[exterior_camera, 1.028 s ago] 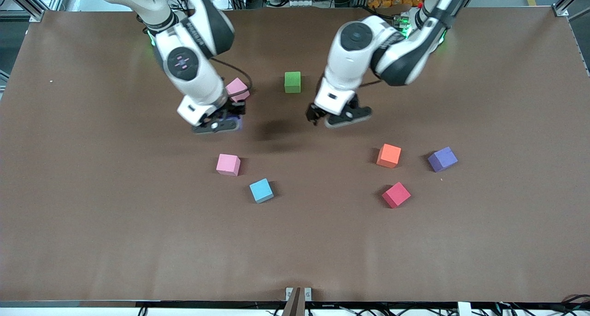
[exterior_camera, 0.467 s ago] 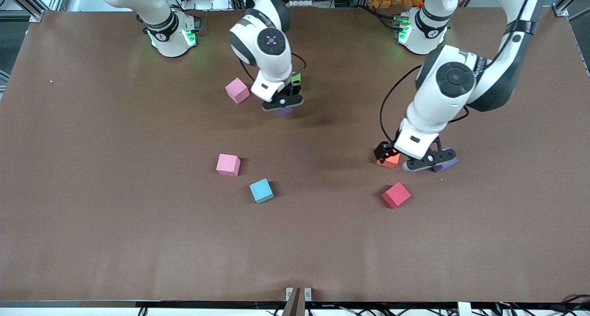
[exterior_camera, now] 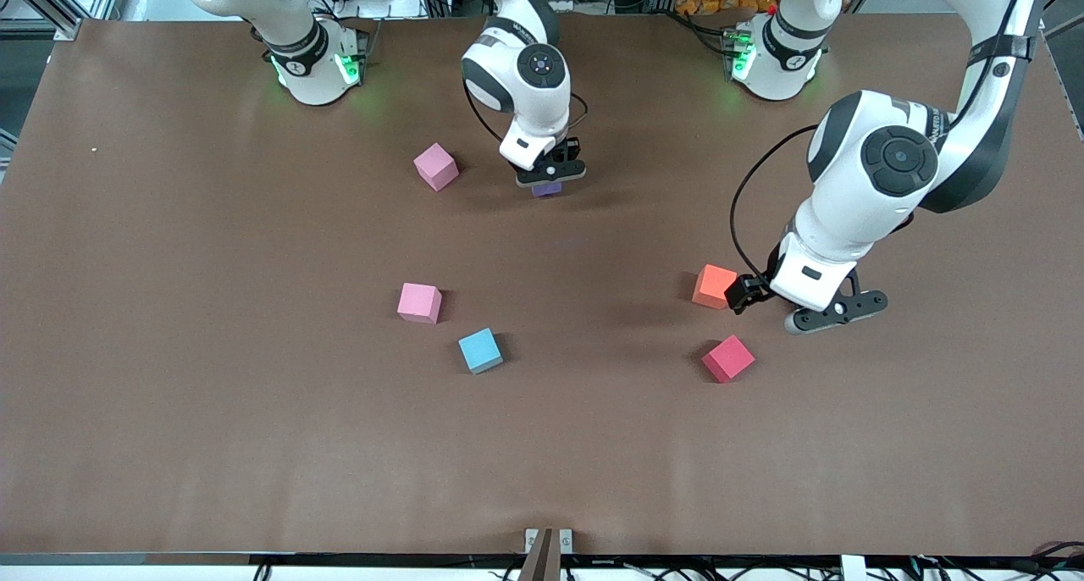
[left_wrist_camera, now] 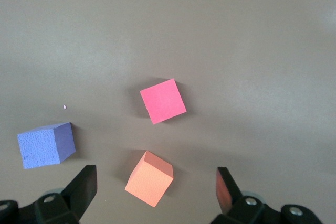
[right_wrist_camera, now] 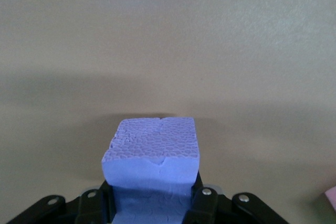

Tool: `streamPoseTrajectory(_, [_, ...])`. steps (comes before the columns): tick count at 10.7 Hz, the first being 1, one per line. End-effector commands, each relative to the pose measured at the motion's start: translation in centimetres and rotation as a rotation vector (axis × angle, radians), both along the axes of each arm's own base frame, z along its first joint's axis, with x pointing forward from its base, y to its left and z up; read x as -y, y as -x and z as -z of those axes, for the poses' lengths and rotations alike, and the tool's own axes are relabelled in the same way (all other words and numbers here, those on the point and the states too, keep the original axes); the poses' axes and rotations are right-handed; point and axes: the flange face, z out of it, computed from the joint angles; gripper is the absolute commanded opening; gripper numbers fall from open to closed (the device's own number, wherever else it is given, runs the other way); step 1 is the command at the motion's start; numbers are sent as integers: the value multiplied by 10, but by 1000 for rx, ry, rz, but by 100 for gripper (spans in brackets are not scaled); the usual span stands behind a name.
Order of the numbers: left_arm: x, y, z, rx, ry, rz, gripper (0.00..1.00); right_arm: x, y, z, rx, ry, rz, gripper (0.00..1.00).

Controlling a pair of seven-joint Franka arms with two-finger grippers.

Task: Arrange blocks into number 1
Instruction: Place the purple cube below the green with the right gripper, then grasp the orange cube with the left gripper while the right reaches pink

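Note:
My right gripper [exterior_camera: 550,176] [right_wrist_camera: 153,200] is shut on a purple block [exterior_camera: 546,190] [right_wrist_camera: 155,153], held low over the table's middle; the arm's hand hides the green block. My left gripper [exterior_camera: 756,296] [left_wrist_camera: 155,192] hangs open above the orange block [exterior_camera: 714,286] [left_wrist_camera: 149,179], which shows between its fingers, untouched. The red block [exterior_camera: 727,358] [left_wrist_camera: 163,100] lies nearer the front camera. A second purple block [left_wrist_camera: 46,145] sits beside the orange one, covered by the left hand in the front view. Two pink blocks [exterior_camera: 436,166] [exterior_camera: 419,302] and a light blue one [exterior_camera: 480,350] lie toward the right arm's end.
All blocks but the held one rest on a brown table [exterior_camera: 212,445]. A small metal bracket [exterior_camera: 548,540] sits at the table's edge nearest the front camera. Both arm bases [exterior_camera: 313,56] [exterior_camera: 775,52] stand along the edge farthest from it.
The right gripper carried the purple block from beside the pink block to the table's middle. The left arm swung from the middle to above the orange and purple blocks.

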Motion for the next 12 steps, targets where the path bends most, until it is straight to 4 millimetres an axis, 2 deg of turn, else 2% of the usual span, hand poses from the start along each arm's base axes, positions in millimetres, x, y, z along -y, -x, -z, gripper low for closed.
streamPoseTrajectory(1, [8,-3,-6,8,-18,38,100,6,-1,7,-15,15,46,46])
streamPoseTrajectory(4, [6,-6,-15,22,-16,37,100,10,-2,20,-28,37,79,50])
streamPoseTrajectory(6, [5,-6,-15,23,-16,38,100,7,4,26,-27,38,70,60])
streamPoseTrajectory(7, [2,-6,-12,7,-22,43,100,6,5,27,-25,35,69,77])
streamPoseTrajectory(8, [4,-5,-7,-6,-27,70,100,4,8,26,-24,34,62,100])
streamPoseTrajectory(10, [6,-3,14,-57,-38,124,100,9,-4,14,-20,24,82,100])
streamPoseTrajectory(12, [9,4,28,-115,-62,252,100,26,-27,-12,-6,-5,127,100])
